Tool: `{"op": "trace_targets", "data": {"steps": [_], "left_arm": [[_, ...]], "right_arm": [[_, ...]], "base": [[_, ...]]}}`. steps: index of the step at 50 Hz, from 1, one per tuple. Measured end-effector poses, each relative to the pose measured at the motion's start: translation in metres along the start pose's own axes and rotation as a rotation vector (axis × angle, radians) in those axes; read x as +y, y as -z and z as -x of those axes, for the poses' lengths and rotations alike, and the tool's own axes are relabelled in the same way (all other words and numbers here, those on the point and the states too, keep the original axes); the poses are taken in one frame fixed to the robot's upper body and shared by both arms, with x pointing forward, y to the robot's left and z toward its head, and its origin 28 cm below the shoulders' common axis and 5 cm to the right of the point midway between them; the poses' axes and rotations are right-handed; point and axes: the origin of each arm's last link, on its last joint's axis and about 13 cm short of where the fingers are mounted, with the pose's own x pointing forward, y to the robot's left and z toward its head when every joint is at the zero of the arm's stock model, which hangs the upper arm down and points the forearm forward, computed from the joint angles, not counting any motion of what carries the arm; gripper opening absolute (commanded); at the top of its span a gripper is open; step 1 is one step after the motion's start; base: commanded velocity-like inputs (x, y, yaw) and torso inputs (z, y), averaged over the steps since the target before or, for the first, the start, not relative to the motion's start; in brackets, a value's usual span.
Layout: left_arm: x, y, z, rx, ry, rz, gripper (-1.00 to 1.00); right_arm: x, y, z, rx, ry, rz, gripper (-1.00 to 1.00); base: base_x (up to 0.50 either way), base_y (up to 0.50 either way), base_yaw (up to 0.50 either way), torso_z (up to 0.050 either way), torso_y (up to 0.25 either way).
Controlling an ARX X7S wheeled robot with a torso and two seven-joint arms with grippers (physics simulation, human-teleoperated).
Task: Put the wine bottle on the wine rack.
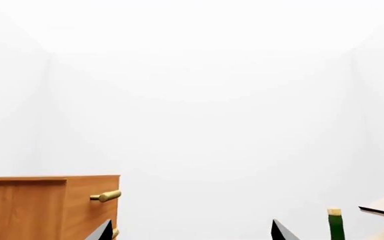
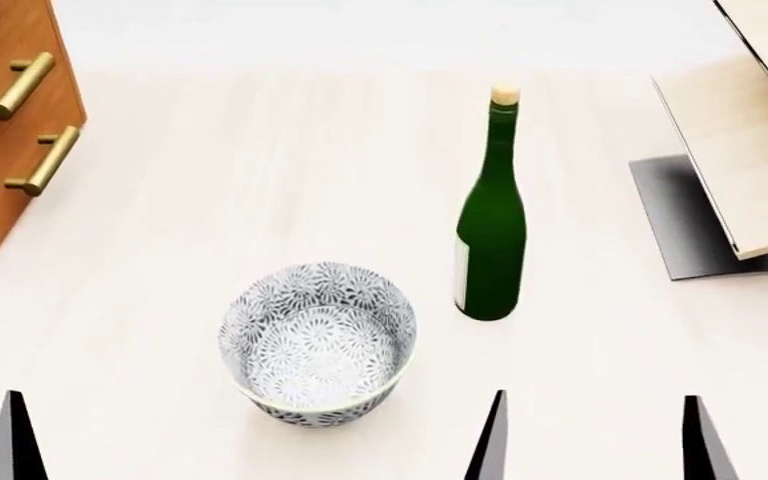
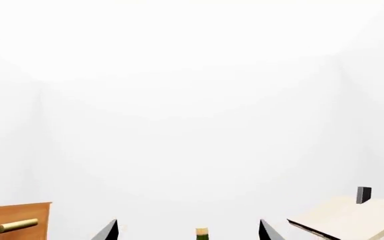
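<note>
The wine bottle, dark green with a pale cork, stands upright on the pale table, right of the patterned bowl. The wine rack, slanted light wood boards on a grey metal base, stands at the far right. My right gripper is open and empty, near the front edge and short of the bottle. In the right wrist view the cork shows between the fingertips, with the rack beyond. My left gripper is open and empty. The bottle top lies outside its fingers.
A brown wooden drawer cabinet with brass handles stands at the far left and also shows in the left wrist view. One left fingertip shows at the front left. The rack's black peg sticks up from its top board.
</note>
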Motion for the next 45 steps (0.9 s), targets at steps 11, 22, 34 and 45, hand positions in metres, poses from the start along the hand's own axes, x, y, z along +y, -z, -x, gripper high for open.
{"op": "trace_targets", "data": {"steps": [11,22,34,45], "left_arm": [[-0.0001,-0.0012,0.0003,-0.004,0.000,0.000,1.00],[-0.0002,-0.0014,0.0011,-0.005,0.000,0.000,1.00],[0.0002,-0.0014,0.0018,-0.005,-0.003,-0.002,1.00],[0.0006,-0.0008,0.0013,-0.003,-0.004,-0.001,1.00]], "right_arm": [[0.0004,0.0005,0.0003,0.010,-0.003,-0.001,1.00],[0.0012,0.0015,0.0010,0.016,-0.007,-0.002,1.00],[0.0025,0.0026,0.0022,0.021,-0.014,-0.004,1.00],[0.0025,0.0027,0.0019,0.023,-0.015,-0.005,1.00]], "base": [[0.17,0.00,0.00,0.000,0.000],[0.17,0.00,0.00,0.000,0.000],[0.17,0.00,0.00,0.000,0.000],[0.17,0.00,0.00,0.000,0.000]]}}
